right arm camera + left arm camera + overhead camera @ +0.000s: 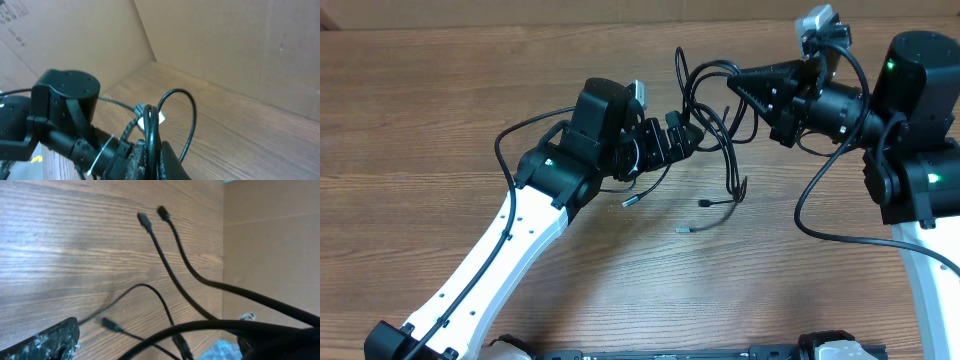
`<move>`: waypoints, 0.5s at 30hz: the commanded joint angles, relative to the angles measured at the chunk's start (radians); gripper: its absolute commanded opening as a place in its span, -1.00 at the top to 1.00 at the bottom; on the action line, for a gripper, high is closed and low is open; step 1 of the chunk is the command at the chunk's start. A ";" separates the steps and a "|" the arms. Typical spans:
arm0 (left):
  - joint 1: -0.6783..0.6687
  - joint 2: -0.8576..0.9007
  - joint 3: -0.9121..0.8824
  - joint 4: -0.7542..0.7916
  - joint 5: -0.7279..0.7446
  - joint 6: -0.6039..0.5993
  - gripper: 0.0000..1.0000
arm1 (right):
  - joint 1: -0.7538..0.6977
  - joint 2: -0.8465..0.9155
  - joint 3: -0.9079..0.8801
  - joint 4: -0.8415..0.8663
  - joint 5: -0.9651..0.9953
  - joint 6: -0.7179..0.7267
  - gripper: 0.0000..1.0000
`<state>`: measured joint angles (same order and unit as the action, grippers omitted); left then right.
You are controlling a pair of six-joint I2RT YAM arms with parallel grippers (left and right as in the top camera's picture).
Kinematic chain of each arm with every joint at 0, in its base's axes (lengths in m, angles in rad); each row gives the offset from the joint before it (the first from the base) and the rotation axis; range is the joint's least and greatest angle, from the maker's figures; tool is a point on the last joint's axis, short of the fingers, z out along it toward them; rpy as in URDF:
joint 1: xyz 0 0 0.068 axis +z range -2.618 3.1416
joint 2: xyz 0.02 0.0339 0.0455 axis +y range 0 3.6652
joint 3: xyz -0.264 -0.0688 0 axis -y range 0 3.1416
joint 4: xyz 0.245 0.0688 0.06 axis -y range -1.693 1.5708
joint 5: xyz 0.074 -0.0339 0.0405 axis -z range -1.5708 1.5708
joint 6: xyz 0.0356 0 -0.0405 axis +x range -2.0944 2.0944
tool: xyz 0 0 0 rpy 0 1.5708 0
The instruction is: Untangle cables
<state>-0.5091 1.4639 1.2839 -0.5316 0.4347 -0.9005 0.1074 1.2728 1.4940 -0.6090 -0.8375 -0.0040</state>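
- Cables: black bunch above the upper middle of the surface, hanging in the gap between the two grippers. Loops arch toward the far edge.
- Tails: several loose strands trail from the bunch toward the near side. Their plugs hang above the surface, apart from each other and clear of both arms.
- Axis: in the overhead view the bunch hangs from the right gripper toward the near side, across the line joining the grippers.
- Right gripper: at the upper-right side of the bunch. Its wrist view shows the fingers pressed together on a strand, with a loop standing up above them.
- Left gripper: at the lower-left side, touching the bunch. Its wrist view shows strands crossing low in the frame and only one finger clearly, but it is open and not gripping.
- Nearness: both arms sit about equally close, with the knot between them.
- Judgement: separation would go along the line joining the grippers. Close the left grip first, otherwise the bunch just follows the right arm.
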 commanded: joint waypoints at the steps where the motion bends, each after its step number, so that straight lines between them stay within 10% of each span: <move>1: 0.005 -0.013 0.008 -0.045 -0.053 -0.013 -0.99 | 0.004 -0.009 0.013 0.040 0.028 0.056 0.92; 15: 0.006 -0.013 0.008 -0.240 -0.214 -0.013 -0.99 | 0.003 -0.010 0.013 0.092 0.131 0.172 0.92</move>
<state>-0.5091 1.4624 1.2873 -0.7345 0.3202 -0.9150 0.1131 1.2728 1.4940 -0.5461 -0.7441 0.1352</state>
